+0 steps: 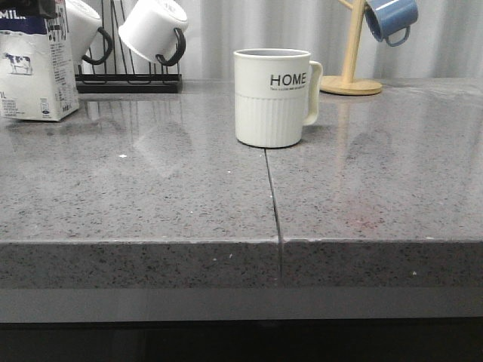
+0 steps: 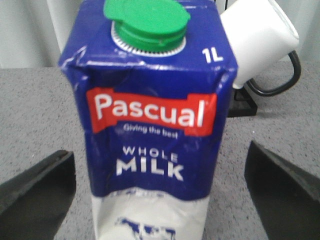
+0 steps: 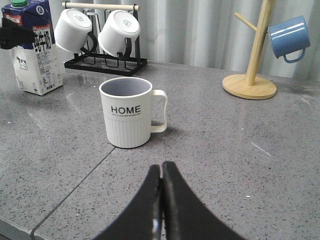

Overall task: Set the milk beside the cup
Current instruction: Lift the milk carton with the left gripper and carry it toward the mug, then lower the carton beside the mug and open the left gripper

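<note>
The milk [image 1: 34,68] stands upright at the far left of the grey counter; it is a white carton with a dark blue top and green cap, and it fills the left wrist view [image 2: 150,125]. My left gripper [image 2: 160,155] is open, with a finger on each side of the carton and a gap at both sides. One of its fingers [image 3: 15,37] shows dark against the carton in the right wrist view. The cream "HOME" cup [image 1: 272,98] stands mid-counter, well right of the milk. My right gripper [image 3: 161,170] is shut and empty, high over the counter in front of the cup [image 3: 127,112].
A black rack [image 1: 128,83] with two white black-handled mugs [image 1: 151,30] stands behind and right of the milk. A wooden mug tree [image 1: 349,75] with a blue mug [image 1: 391,19] stands at the back right. A seam [image 1: 272,196] runs from the cup to the front edge.
</note>
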Controlling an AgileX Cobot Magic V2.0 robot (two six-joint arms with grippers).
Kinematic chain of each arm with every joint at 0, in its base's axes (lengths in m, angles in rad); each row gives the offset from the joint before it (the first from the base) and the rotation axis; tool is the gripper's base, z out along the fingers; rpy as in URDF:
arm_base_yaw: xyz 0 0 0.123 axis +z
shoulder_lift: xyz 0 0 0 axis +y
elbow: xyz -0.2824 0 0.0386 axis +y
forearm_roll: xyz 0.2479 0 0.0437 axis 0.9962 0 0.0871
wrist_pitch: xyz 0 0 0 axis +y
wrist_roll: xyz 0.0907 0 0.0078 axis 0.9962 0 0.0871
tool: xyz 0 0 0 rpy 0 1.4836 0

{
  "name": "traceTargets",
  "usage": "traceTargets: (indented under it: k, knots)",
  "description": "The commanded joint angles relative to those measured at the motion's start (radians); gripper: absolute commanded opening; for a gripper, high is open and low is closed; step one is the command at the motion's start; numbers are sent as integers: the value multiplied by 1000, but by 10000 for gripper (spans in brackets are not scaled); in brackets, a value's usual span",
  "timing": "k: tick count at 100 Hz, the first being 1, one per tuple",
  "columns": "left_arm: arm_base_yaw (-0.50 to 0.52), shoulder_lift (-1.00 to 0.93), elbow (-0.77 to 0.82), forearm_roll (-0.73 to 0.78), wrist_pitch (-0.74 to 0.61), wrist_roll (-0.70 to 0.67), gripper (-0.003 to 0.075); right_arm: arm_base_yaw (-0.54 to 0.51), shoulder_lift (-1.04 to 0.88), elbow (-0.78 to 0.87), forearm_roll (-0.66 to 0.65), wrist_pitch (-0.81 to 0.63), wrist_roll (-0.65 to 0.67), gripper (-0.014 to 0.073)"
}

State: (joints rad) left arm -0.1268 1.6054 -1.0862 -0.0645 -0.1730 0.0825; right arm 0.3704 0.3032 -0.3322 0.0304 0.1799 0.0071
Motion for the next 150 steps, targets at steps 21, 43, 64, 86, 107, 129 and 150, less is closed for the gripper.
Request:
traceTargets:
  k: [21,43,64,86,107,129,150]
  knots:
    - [0,27,-62,-11,-150,-7,519,-1,6,-26,-7,-73,-7,-69]
    - [0,27,-62,-11,-152,-7,291,-1,6,-26,-7,-73,-7,-69]
    - [-19,-27,-58,-11,-74,-7,295,-1,6,-26,-7,-73,-7,-69]
    - [-101,-133,12,-18,-55,-7,294,-1,6,-26,-7,-73,-7,-69]
    - [-254,-146,30,-16,-94,-6,295,-1,6,-26,-7,-73,-7,-69]
    - [-364,-124,30,-73,-210,-6,294,-1,6,-26,-7,-73,-7,-69]
    - [-420,-58,9,-102,-243,-6,295,-1,6,-26,-7,-73,-7,-69]
